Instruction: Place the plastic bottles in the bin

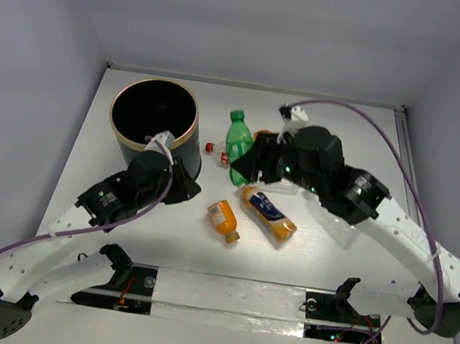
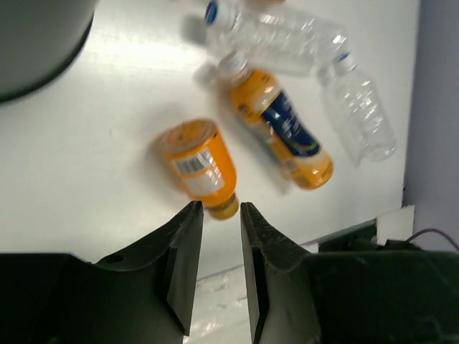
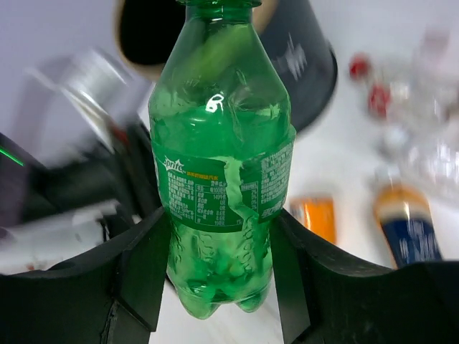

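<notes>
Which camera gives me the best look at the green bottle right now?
Right wrist: the green bottle fills the frame, upright between the fingers of the right gripper, label readable. Top external shows it small, beside that gripper. Left wrist doesn't show it.

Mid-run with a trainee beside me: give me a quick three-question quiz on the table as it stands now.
1. True or false: the green bottle stands upright between the right gripper's jaws.
2. Which bottle lies just beyond the left gripper's jaws? A) green B) orange C) clear
3. Fill in: the bin sits on the robot's ___ side of the table.

Key: 1 true. 2 B, the short orange bottle. 3 left.
</notes>
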Robot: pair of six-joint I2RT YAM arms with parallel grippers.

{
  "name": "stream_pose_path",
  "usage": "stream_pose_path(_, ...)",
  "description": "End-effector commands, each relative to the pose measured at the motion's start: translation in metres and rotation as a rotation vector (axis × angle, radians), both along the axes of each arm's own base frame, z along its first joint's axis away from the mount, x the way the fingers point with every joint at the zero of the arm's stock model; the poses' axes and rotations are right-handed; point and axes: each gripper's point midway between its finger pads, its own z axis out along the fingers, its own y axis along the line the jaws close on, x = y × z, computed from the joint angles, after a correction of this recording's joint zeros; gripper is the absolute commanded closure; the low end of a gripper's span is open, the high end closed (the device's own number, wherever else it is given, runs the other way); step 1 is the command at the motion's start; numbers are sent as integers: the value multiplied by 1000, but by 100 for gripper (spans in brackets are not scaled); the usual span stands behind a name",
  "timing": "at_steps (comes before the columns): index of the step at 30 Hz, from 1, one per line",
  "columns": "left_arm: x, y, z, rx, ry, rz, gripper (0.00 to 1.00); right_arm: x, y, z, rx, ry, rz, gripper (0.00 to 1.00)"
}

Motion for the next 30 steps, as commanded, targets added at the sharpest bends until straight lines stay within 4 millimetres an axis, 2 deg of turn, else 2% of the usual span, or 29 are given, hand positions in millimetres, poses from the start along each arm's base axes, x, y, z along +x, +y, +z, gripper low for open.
stream_pose_path(1, -12, -6, -10, -103, 61, 62, 76, 32, 31, 53, 29, -149, -1, 64)
stream_pose_path(2, -16, -5, -19, -117, 87, 76, 76, 45, 45, 73, 54, -193, -9, 63)
stream_pose_path(3, -19, -7, -25, -117, 106, 77, 76, 45, 44, 96, 97, -225, -15, 64)
stream_pose_path(4, -22, -5, -26, -131, 108, 84, 76, 57, 61, 87, 72, -222, -8, 63)
stream_pose_path(5, -27, -4, -35, -127, 129, 84, 76, 61, 69, 115, 123, -258, 0, 63)
stream_pose_path(7, -34, -6, -39, -163, 150, 82, 75, 69, 89, 125, 152, -264, 18, 63)
stream_pose_path(8, -37, -5, -49, -163, 169, 86, 75, 79, 110, 110, 138, -242, 40, 63)
stream_pose_path(9, -43, -9, -53, -180, 188, 62, 74, 82, 118, 132, 192, -270, 46, 63)
stream_pose_path(10, -48, -12, -54, -206, 201, 52, 73, 87, 127, 133, 209, -262, 49, 63)
stream_pose_path(11, -51, -12, -65, -203, 221, 50, 72, 90, 136, 134, 221, -257, 60, 63)
stream_pose_path(12, -55, -15, -67, -213, 230, 30, 69, 100, 156, 108, 190, -214, 77, 62)
stream_pose_path(13, -59, -16, -70, -213, 238, 23, 67, 102, 162, 123, 234, -221, 72, 61)
stream_pose_path(14, -59, -16, -76, -205, 247, 25, 65, 100, 173, 120, 249, -204, 111, 60)
stream_pose_path(15, -63, -18, -77, -203, 250, 9, 61, 109, 189, 102, 242, -183, 118, 60)
stream_pose_path(16, -66, -20, -80, -196, 260, -5, 58, 110, 193, 111, 275, -183, 119, 59)
stream_pose_path(17, -69, -24, -79, -202, 269, -31, 54, 113, 198, 108, 280, -179, 119, 54)
stream_pose_path(18, -70, -25, -81, -197, 277, -40, 45, 119, 207, 95, 272, -167, 115, 49)
stream_pose_path(19, -72, -27, -82, -191, 280, -58, 40, 121, 210, 94, 278, -164, 112, 44)
stream_pose_path(20, -72, -29, -84, -177, 280, -72, 35, 123, 211, 99, 289, -171, 108, 32)
stream_pose_path(21, -71, -30, -83, -164, 275, -78, 27, 123, 211, 96, 285, -168, 108, 27)
stream_pose_path(22, -69, -32, -81, -150, 272, -84, 23, 124, 211, 96, 282, -167, 105, 19)
stream_pose_path(23, -68, -32, -82, -134, 272, -91, 20, 123, 209, 99, 285, -171, 99, 16)
stream_pose_path(24, -68, -32, -85, -117, 272, -100, 17, 125, 208, 93, 273, -168, 86, 14)
stream_pose_path(25, -67, -34, -89, -104, 284, -105, 17, 125, 204, 95, 268, -180, 82, 12)
stream_pose_path(26, -68, -36, -91, -101, 291, -112, 16, 121, 195, 108, 277, -199, 73, 10)
stream_pose_path(28, -66, -41, -96, -90, 300, -126, 16, 122, 184, 105, 242, -214, 45, 10)
stream_pose_path(29, -65, -43, -96, -92, 298, -129, 16, 117, 171, 120, 248, -235, 29, 10)
stream_pose_path(30, -62, -41, -101, -76, 297, -117, 16, 116, 166, 102, 198, -215, 23, 11)
